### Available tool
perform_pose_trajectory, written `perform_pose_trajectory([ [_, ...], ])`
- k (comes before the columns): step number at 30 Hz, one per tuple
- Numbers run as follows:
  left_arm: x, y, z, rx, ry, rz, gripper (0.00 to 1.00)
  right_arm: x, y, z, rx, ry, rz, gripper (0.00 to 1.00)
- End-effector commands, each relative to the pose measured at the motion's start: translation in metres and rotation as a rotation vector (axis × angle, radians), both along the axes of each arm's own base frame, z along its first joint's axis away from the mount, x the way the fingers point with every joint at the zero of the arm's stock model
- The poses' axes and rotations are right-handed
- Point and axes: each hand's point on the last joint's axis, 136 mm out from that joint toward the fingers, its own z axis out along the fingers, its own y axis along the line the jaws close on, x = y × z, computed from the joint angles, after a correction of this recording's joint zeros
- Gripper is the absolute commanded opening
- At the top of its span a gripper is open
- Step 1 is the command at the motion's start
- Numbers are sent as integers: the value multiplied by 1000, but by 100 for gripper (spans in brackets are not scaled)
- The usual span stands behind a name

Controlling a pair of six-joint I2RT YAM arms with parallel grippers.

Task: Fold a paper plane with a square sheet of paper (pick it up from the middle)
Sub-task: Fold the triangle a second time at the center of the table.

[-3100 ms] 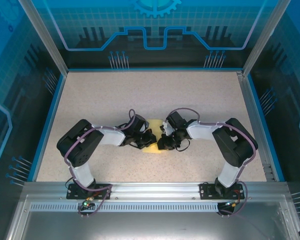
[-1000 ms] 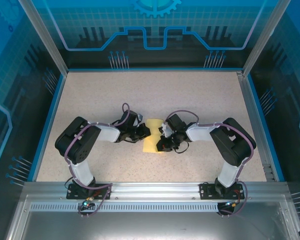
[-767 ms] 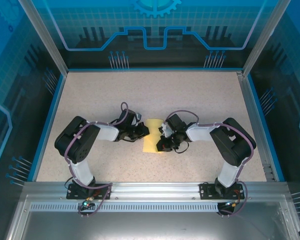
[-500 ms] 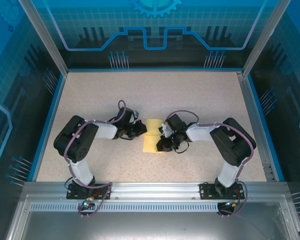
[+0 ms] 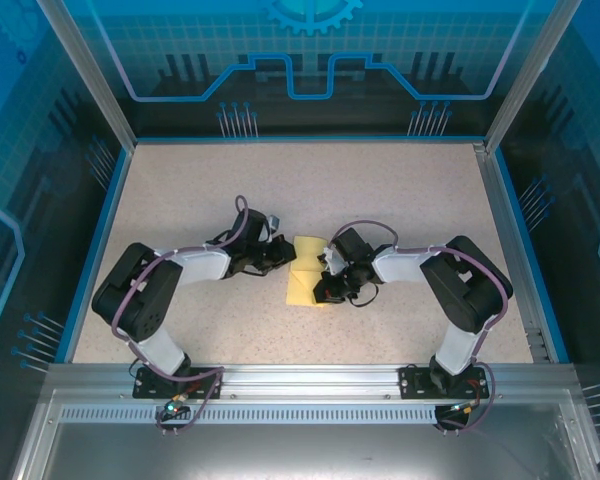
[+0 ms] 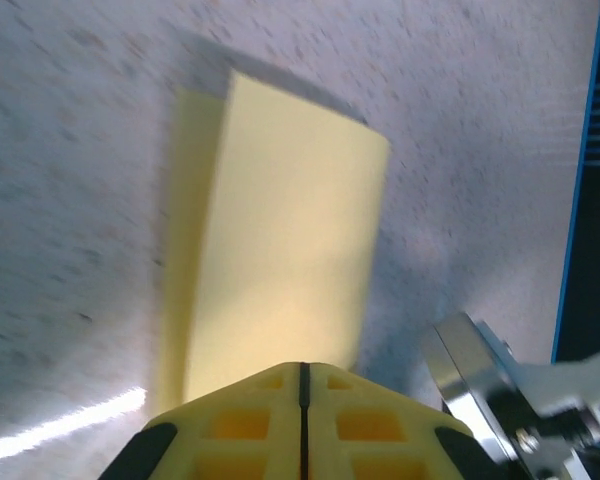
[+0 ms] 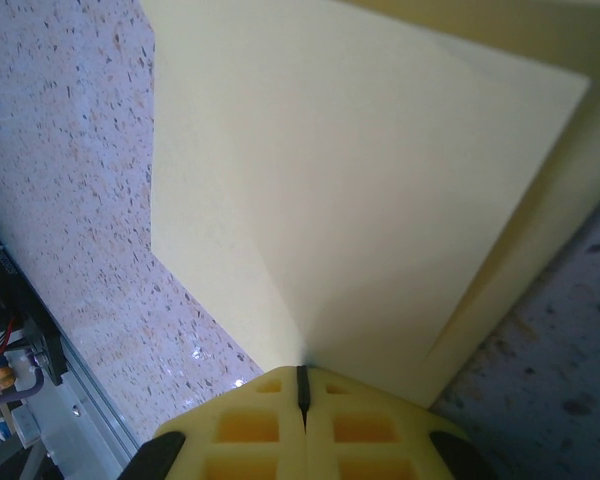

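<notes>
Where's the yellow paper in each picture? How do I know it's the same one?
Top: paper mid-table, between the left hand and the right hand.
Left wrist: paper in the centre, just above the shut left hand.
Right wrist: paper across the top and middle, reaching down to the shut right hand.
Shared landmark: the speckled table under it.

Speckled beige tabletop (image 5: 380, 190); blue patterned wall panels (image 5: 310, 60); aluminium front rail (image 5: 310, 385).

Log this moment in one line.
left jaws: shut at edge of sheet, grip unclear | right jaws: shut on sheet | sheet: folded over, on table
</notes>
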Motion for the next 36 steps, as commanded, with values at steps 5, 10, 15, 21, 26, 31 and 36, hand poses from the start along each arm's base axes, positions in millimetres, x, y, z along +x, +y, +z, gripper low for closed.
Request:
perform_pose_trajectory([
  [5,-29,-16,-4,-67,54,-56,6,-19,-32,-27,-161,106,-39,2],
  [10,-40,-27,-18,-66,90,-109,6,-19,-33,-26,-166,104,-39,2],
  [15,-42,-15,-42,22,112,-80,6,-18,-32,-23,-158,97,-42,2],
  [21,-37,8,-66,169,130,-10,5,-9,-23,-6,-115,54,-34,4],
  [26,-37,12,-70,186,130,0,5,0,-12,10,-72,27,-24,4],
  [31,-39,10,-71,181,135,-13,5,13,9,42,17,-28,-9,6],
  [36,-39,5,-72,147,145,-19,5,26,19,52,17,-57,-15,7],
])
